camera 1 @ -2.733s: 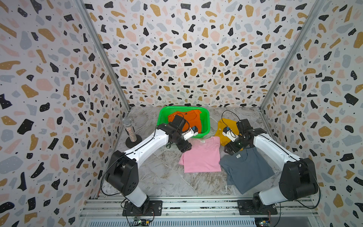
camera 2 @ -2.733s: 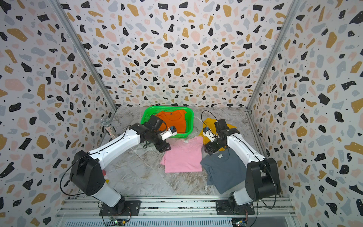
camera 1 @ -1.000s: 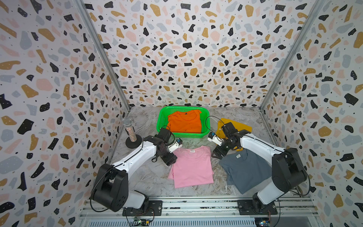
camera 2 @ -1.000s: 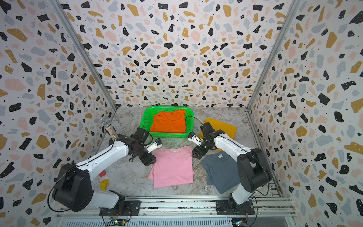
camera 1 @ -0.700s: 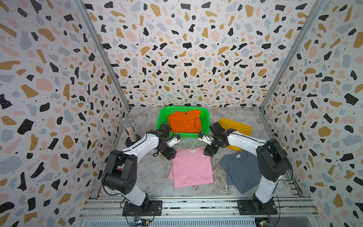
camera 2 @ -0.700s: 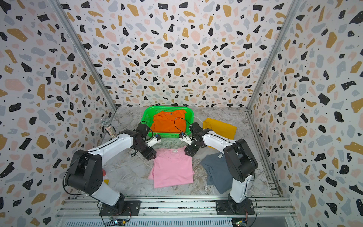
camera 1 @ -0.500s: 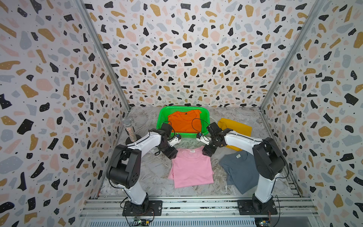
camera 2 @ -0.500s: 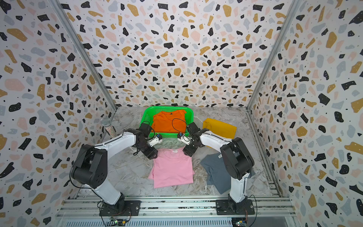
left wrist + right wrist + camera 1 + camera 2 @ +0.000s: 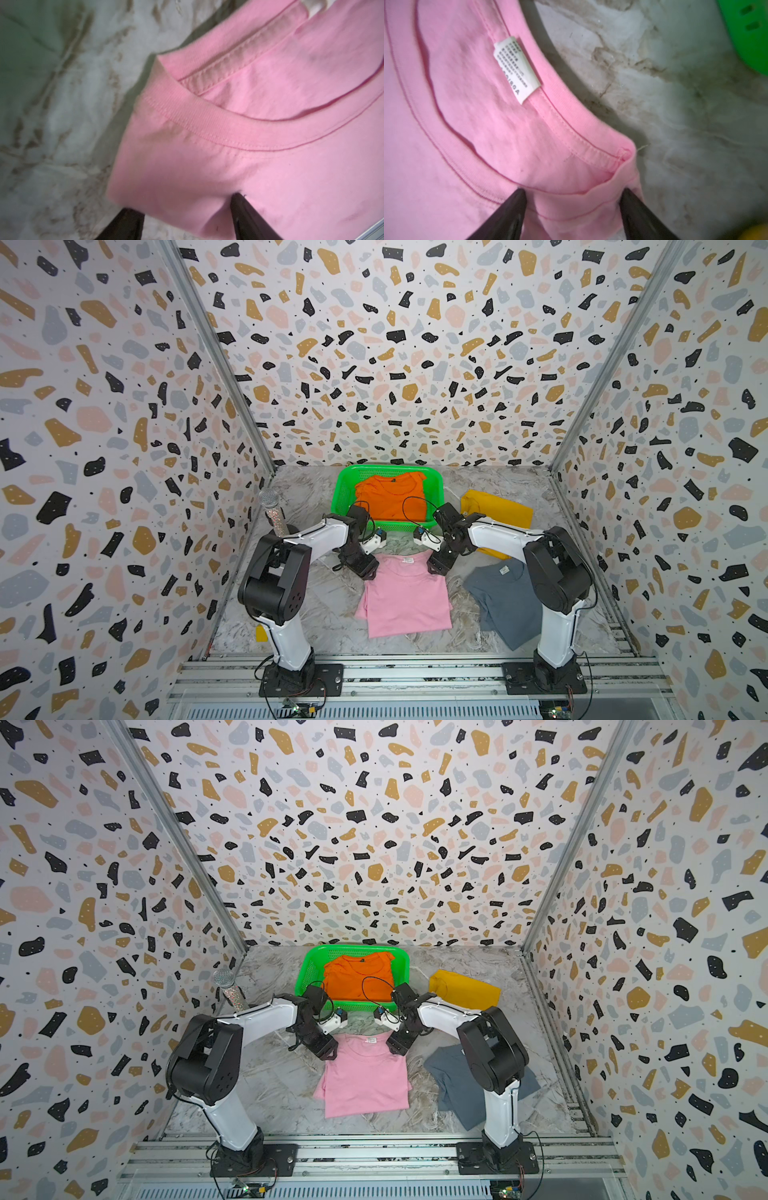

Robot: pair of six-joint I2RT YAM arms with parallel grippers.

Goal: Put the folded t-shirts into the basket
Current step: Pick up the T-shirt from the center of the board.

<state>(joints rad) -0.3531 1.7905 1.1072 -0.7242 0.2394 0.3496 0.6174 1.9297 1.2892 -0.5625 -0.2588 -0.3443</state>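
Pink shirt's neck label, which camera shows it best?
The right wrist view: the label sits close up, its print visible. In both top views it is a tiny white speck. The left wrist view shows collar, no clear label.

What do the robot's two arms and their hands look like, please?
The left arm and right arm have smooth white links between bulky black joints, standing on black base plates. A thin black cable loops above each wrist. The left hand and right hand are black, with two tapering fingers, and each carries a small dark camera block on a white mount.
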